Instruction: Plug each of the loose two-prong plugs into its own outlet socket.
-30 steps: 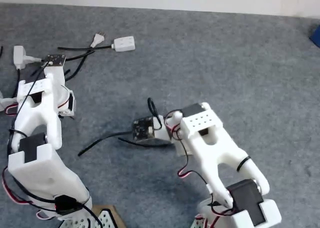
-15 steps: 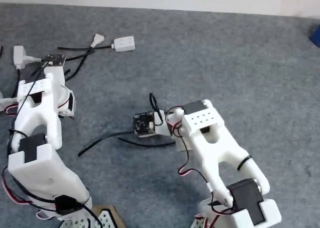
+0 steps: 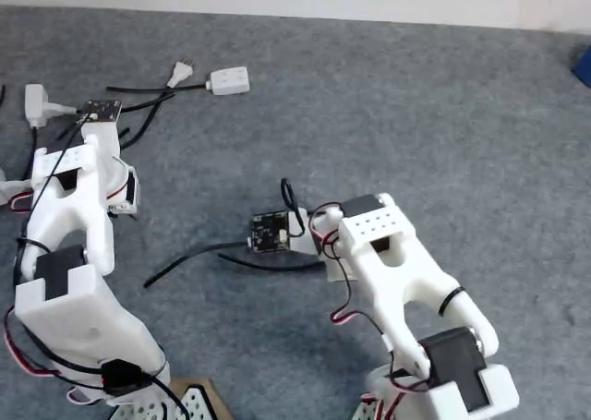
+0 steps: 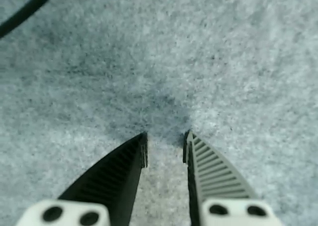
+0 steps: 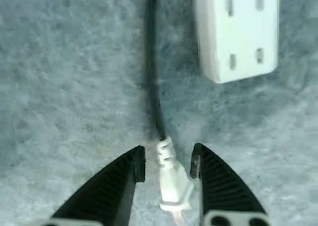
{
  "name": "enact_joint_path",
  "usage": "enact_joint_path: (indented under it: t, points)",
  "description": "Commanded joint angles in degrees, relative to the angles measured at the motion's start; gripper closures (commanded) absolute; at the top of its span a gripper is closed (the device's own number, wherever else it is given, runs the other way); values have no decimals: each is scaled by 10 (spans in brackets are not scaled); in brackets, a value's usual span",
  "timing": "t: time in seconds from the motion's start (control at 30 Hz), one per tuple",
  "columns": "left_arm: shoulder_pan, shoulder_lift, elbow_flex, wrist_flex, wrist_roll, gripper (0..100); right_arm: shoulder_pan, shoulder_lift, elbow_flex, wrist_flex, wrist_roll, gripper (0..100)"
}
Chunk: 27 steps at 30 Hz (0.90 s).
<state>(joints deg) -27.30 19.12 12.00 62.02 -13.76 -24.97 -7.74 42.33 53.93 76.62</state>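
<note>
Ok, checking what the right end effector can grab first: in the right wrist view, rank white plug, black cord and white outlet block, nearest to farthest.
1. White plug: between the fingers of the right end effector.
2. Black cord: leading away from the plug.
3. White outlet block: farthest, beside the cord.

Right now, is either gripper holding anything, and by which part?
Nothing is held. The right gripper stands open astride the white two-prong plug, not closed on it; the left gripper is open over carpet.
</note>
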Motion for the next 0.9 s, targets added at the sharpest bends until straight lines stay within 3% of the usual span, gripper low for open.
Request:
enact_joint_path:
  t: [0.0,0.13,0.3,0.47,0.67,0.87]
  points:
    - [-12,-17,0,-16,-4,873,22,53,-5,-39,-1,839]
    - [-23,-17,1,-16,-4,873,23,143,-55,-41,-5,839]
    - [-27,-13,1,-18,-4,873,19,148,-102,19,-6,841]
    - [-25,-13,1,-19,-4,873,2,117,-123,99,-10,992]
    - [-27,-18,-3,-16,-4,873,-61,59,-184,213,-156,994]
    - [-27,-20,-9,-16,-5,873,-99,47,-285,343,-175,994]
